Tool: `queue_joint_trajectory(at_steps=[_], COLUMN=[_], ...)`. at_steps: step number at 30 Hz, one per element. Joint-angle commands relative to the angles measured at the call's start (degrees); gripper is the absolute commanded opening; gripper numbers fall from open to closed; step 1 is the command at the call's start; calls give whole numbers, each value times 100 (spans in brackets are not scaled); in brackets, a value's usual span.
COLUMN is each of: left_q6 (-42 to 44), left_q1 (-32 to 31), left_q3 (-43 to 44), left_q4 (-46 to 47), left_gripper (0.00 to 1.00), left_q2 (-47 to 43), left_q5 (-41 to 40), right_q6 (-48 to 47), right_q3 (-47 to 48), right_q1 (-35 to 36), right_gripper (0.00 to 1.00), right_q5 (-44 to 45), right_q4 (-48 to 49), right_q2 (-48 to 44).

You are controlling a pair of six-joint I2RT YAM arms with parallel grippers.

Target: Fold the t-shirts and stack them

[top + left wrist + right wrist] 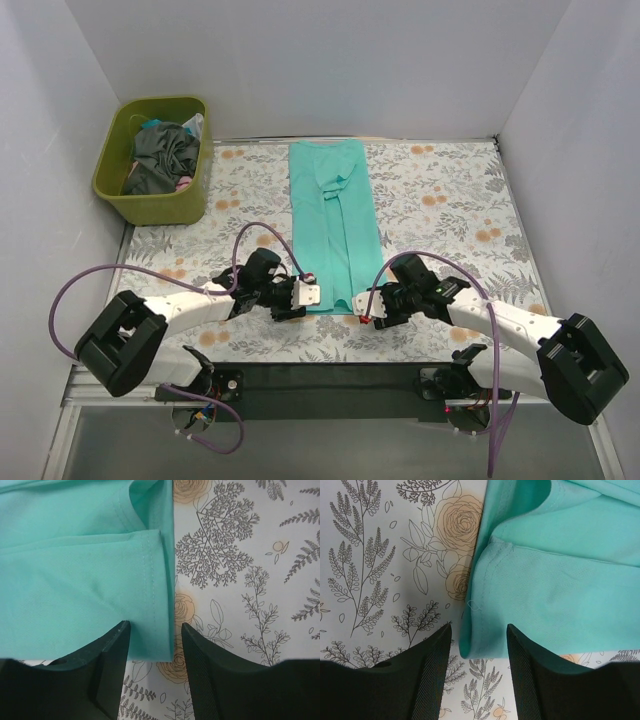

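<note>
Turquoise t-shirt (pixel 335 225) folded into long narrow strip, mid surface (pixel 450 220), running from far edge toward near edge. Left hand (pixel 308 294) at its near-left corner, right hand (pixel 368 305) at near-right corner. Both hands unclenched: jaws apart, hem corner lying flat between fingers, not pinched. Fingertip contact with cloth unclear. Dark grey t-shirts (pixel 165 155) bunched in olive basket (pixel 150 205) at far-left corner.
</note>
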Motion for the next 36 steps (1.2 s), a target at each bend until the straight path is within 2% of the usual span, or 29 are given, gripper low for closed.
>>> queue_joint_trajectory(at_steps=[1,6,8,10,11,15,17,19,23,30,36], left_q6=[224,260,269,286,295,409,418,374,120,-583,-216], left_q1=[-53,-105,-114,-114,-114,-114,-114,-123,-149,-62,649], left_q3=[-124,-90,-11,25,25,16,68,139,376,666,1369], left_q4=[282,256,160,98,80,-130,-305,-664,-1246,-1651,-1687], left_gripper=[43,41,41,33,24,7,4,1,0,0,0], left_q2=[106,475,625,783,784,548,407,135,-339,-1079,-685], left_q5=[-190,-339,-436,-515,-515,-445,-305,-34,345,364,381], right_q6=[-194,-247,-291,-256,-238,-28,139,271,605,852,457], right_q3=[-161,-206,-189,-162,-119,22,145,330,558,1015,1569], right_q1=[27,36,36,36,36,45,80,124,422,414,28], right_gripper=[47,45,40,33,25,6,1,1,1,1,1], right_q5=[44,106,115,150,167,238,212,98,18,334,414], right_q4=[218,271,271,271,271,218,-97,-421,-826,-977,-916], right_q2=[94,507,586,701,710,710,623,508,95,-266,199])
